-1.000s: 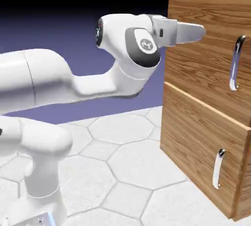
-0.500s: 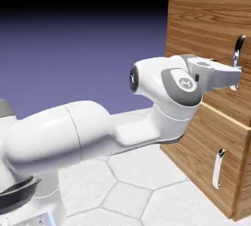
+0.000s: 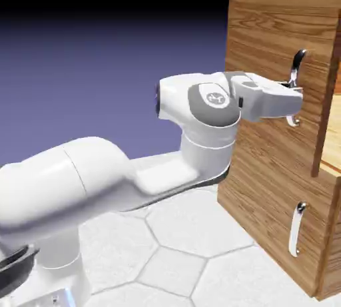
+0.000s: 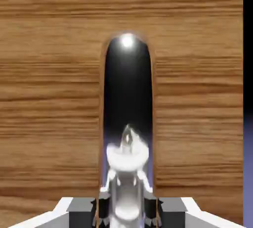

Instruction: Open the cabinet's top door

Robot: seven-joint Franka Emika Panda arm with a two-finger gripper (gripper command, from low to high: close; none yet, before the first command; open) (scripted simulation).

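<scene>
The cabinet (image 3: 332, 246) of orange-brown wood stands at the exterior view's right. Its top door (image 3: 266, 46) stands slightly ajar, and a gap shows along its right edge. My gripper (image 3: 292, 96) is shut on the door's long curved silver handle (image 3: 299, 59), about halfway down the bar. In the hand view the handle (image 4: 127, 98) runs up the middle, in front of the top door (image 4: 49, 98), whose wood fills the picture. The bar's middle sits clamped in my gripper (image 4: 127, 212), between the grey fingertips (image 4: 81, 208).
Below the top door is the shorter door panel (image 3: 256, 212), flush with the cabinet, with its short silver handle (image 3: 296, 229). The white arm (image 3: 100, 179) stretches from the lower left over the hexagon-tiled table (image 3: 173, 246).
The hand reached the long handle and the gripper shut on it. Hand and handle have since moved left, and the top door has swung out from the cabinet.
</scene>
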